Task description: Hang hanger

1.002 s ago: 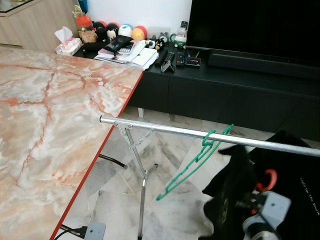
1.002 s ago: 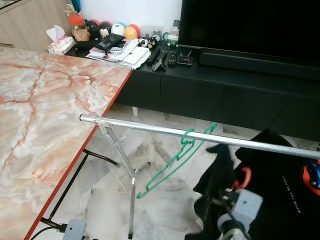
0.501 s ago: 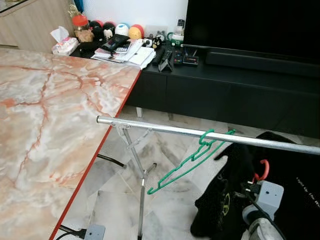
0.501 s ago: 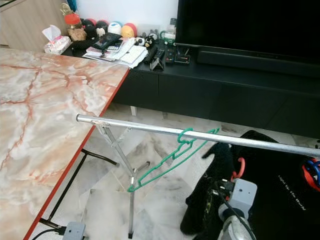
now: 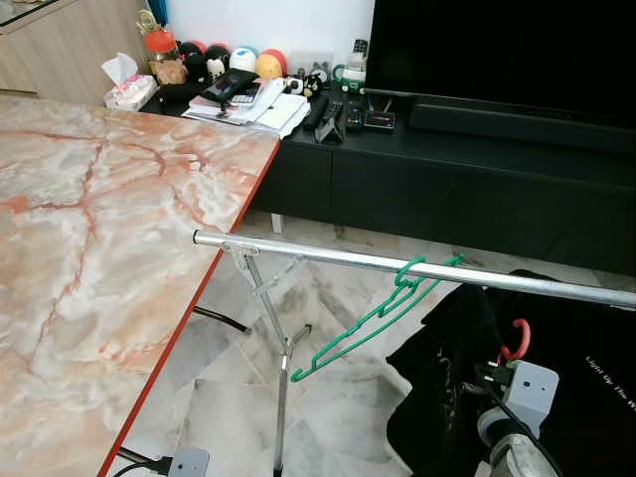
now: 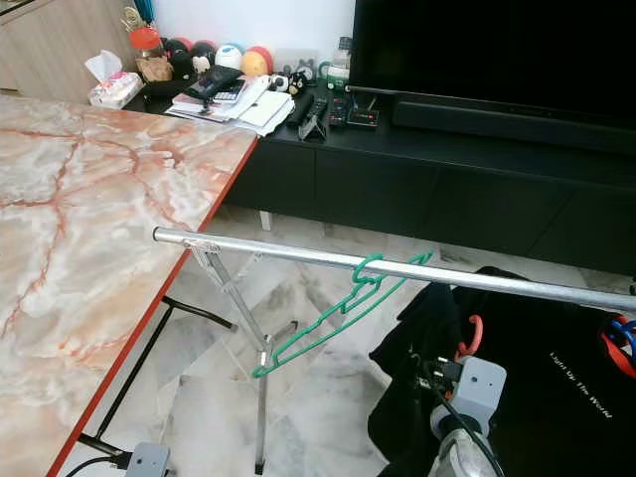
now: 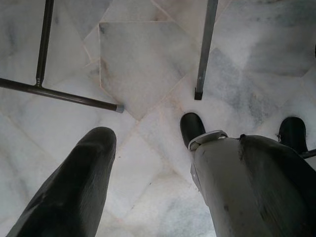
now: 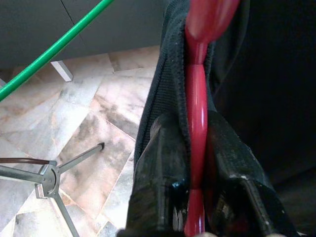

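A silver rail point(image 5: 328, 256) crosses the scene on a folding stand point(image 5: 281, 378). A bare green hanger point(image 5: 373, 320) hangs from it by its hook, tilted. Just under the rail at the right, my right gripper point(image 8: 195, 165) is shut on the stem of a red hanger point(image 5: 516, 338) that carries a black shirt point(image 5: 442, 378). The red hook sits below the rail, apart from it. My left gripper point(image 7: 153, 143) hangs low over the floor, fingers spread with nothing between them.
A marble table point(image 5: 89, 248) with a red edge stands at the left. A black TV console point(image 5: 447, 179) runs behind the rail. Another black shirt point(image 5: 606, 383) hangs at the far right. The grey body of my left gripper is above the tiled floor.
The view has shifted a little. The green hanger has swung, its low end now further left. The red hanger and black shirt in my right gripper sit slightly higher, nearer the rail.
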Robot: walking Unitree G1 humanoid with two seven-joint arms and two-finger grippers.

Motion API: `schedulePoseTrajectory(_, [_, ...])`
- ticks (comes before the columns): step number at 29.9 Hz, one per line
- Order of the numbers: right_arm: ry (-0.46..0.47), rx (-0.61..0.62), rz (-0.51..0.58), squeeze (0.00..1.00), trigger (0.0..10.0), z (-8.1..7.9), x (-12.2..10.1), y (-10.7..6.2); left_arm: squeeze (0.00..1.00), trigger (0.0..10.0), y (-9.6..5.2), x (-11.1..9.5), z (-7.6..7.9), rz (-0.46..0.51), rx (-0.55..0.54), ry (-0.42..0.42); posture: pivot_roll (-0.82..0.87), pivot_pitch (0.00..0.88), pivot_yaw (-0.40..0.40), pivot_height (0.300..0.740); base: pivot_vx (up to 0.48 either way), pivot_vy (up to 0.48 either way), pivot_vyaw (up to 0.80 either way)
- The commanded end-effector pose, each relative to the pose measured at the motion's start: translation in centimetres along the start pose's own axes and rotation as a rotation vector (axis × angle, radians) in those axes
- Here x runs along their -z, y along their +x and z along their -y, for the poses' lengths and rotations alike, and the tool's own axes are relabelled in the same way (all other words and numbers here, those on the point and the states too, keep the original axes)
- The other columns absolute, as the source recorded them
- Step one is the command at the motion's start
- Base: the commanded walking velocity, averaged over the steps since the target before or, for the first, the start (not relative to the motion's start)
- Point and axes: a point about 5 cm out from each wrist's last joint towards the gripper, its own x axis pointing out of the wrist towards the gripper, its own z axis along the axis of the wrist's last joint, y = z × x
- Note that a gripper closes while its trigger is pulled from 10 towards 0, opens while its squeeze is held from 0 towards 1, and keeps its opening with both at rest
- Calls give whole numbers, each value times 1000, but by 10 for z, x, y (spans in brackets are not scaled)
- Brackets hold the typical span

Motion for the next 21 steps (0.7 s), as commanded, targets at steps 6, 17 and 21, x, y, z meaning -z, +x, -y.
schedulePoseTrajectory(6, [2, 9, 41, 0, 10000, 2, -7, 3, 0, 10000, -5, 16, -3, -66, 1, -6, -6, 143, 7, 740, -341, 0, 0])
schedulePoseTrajectory(17, [0, 18, 51, 0, 10000, 4, -9, 5, 0, 10000, -5, 16, -4, -65, 3, -9, -1, 143, 8, 740, -351, 0, 0])
schedulePoseTrajectory(21, [14, 48, 68, 0, 10000, 7, -13, 7, 0, 10000, -4, 15, -4, -64, 1, -10, 3, 152, 3, 740, -349, 0, 0])
